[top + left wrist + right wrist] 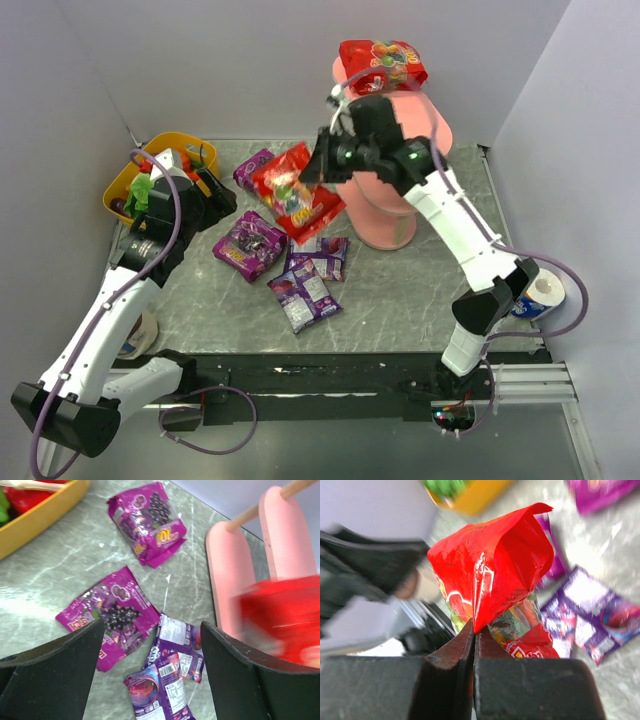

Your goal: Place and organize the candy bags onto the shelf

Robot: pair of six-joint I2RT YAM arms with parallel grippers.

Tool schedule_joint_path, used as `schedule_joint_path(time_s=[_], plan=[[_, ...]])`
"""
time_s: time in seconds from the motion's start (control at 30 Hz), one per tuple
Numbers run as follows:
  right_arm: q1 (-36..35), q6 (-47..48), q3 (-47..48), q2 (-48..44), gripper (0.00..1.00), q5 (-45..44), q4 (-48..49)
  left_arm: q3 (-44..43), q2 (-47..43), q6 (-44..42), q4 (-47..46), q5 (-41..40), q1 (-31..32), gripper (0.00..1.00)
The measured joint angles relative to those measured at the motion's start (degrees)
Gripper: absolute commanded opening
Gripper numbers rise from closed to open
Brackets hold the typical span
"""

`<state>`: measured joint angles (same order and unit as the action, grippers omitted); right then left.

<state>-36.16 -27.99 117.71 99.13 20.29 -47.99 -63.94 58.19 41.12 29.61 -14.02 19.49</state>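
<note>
The pink shelf (385,215) stands at the back right, with one red candy bag (383,62) lying on its top board. My right gripper (320,172) is shut on the edge of a second red candy bag (295,197), which hangs above the table left of the shelf. In the right wrist view the jaws (474,630) pinch that red bag (490,565). Several purple candy bags lie on the table (250,245) (318,256) (305,298) (252,168). My left gripper (207,195) hovers open over them; between its fingers (152,630) a purple bag (177,647) shows below.
A yellow basket (160,172) with toy vegetables sits at the back left, beside my left arm. A white and blue roll (540,290) stands at the right edge, and a pale cup (140,335) at the left. Grey walls close in the table.
</note>
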Motion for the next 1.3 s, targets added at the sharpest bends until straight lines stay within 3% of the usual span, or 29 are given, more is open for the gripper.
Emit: schedule_joint_path(time_s=[0.17, 0.37, 0.73, 1.23, 1.3], plan=[[3.61, -2.6, 7.34, -0.87, 0.0, -0.52, -0.7, -0.09, -0.33, 0.07, 1.16, -1.53, 0.0, 0.83], [8.28, -6.05, 8.57, -3.74, 0.0, -3.21, -0.52, -0.09, -0.33, 0.04, 1.57, -1.77, 0.0, 0.83], [17.97, -16.44, -7.65, -17.33, 0.0, -14.27, 5.35, -0.09, -0.07, 0.04, 1.55, -0.9, 0.0, 0.82], [20.7, -33.4, -20.79, -25.79, 0.0, -36.76, 13.57, 0.39, 0.28, 0.04, 1.33, -0.35, 0.0, 0.82], [20.68, -35.21, -20.81, -25.03, 0.08, -37.79, 14.12, 0.39, 0.52, 0.04, 1.33, -0.31, 0.0, 0.82]])
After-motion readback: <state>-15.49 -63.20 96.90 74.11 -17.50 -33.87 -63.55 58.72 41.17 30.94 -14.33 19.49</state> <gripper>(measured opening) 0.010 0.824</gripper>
